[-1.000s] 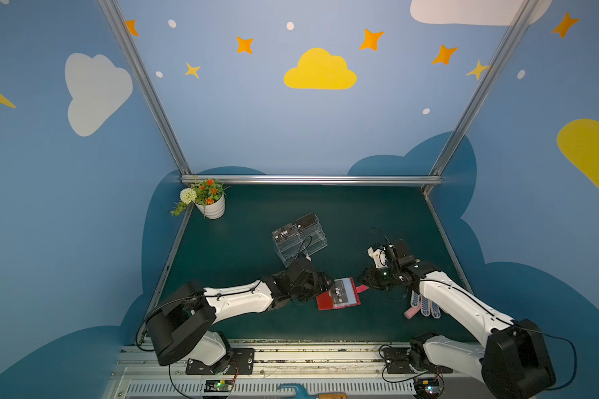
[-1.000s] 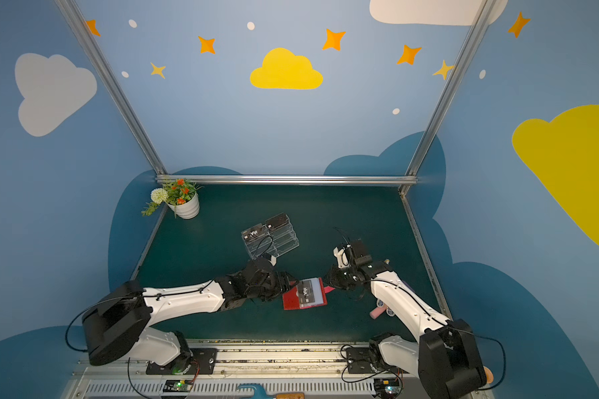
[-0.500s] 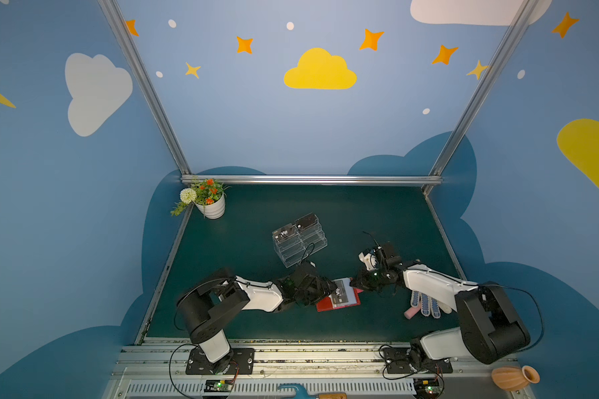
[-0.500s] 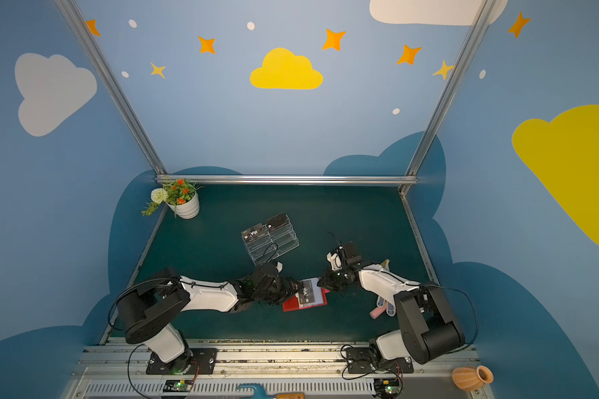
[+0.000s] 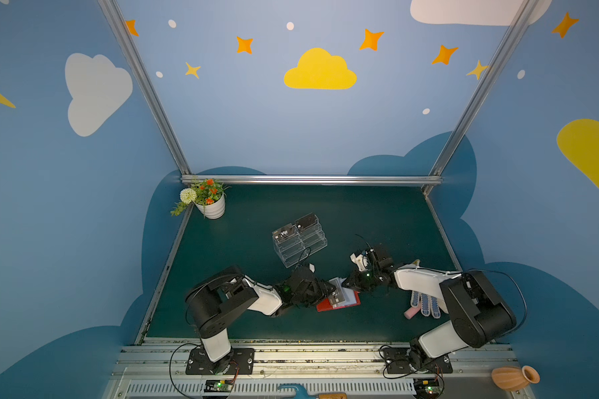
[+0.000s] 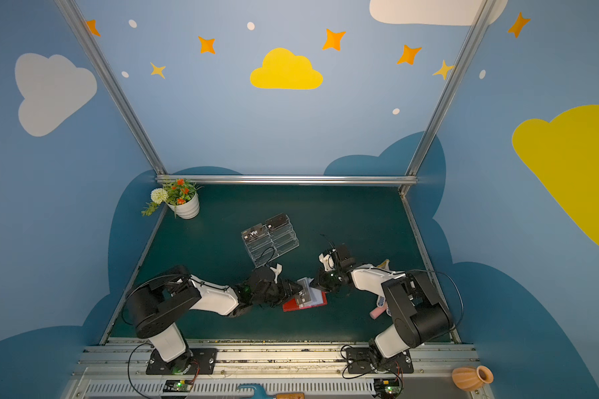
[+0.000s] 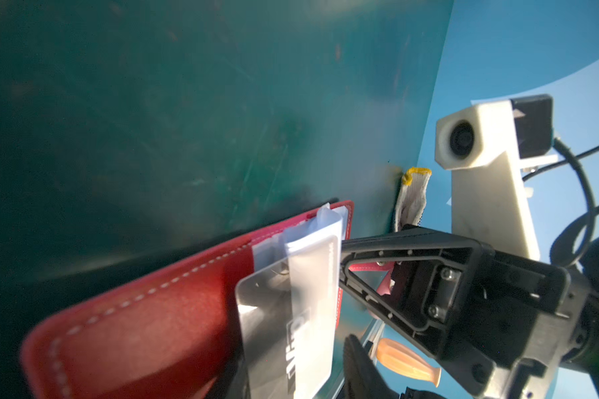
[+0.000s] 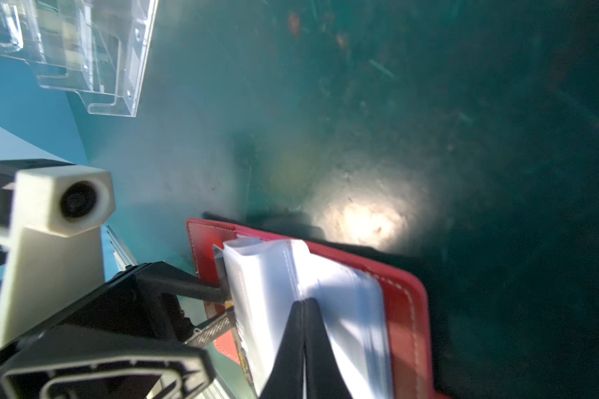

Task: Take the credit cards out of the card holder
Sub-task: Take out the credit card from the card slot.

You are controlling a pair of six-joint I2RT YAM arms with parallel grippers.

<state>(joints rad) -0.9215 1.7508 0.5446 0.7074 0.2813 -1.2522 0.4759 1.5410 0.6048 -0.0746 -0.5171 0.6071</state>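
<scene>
Two arms reach in from the near edge of the green table (image 5: 377,214) and meet over the card holder (image 5: 325,306), a red booklet lying open near the front centre in both top views. On the holder, the right gripper (image 8: 305,305) has its jaws pressed together on the clear sleeve pages (image 8: 346,293), which stand raised off the cover. Opposite it, the left gripper (image 8: 218,309) has its fingers at the edge of a dark credit card (image 7: 267,311) that sticks partly out of a sleeve; whether they pinch it cannot be told. Beside the right arm lie a dotted white glove (image 5: 426,305) and a pink object (image 5: 410,313). Farther back, mid-table, a clear acrylic stand (image 5: 301,248) carries two more dark cards (image 5: 284,233) in its top tier, one lettered "Vip". At the far left corner stands a white flowerpot (image 5: 213,209).
</scene>
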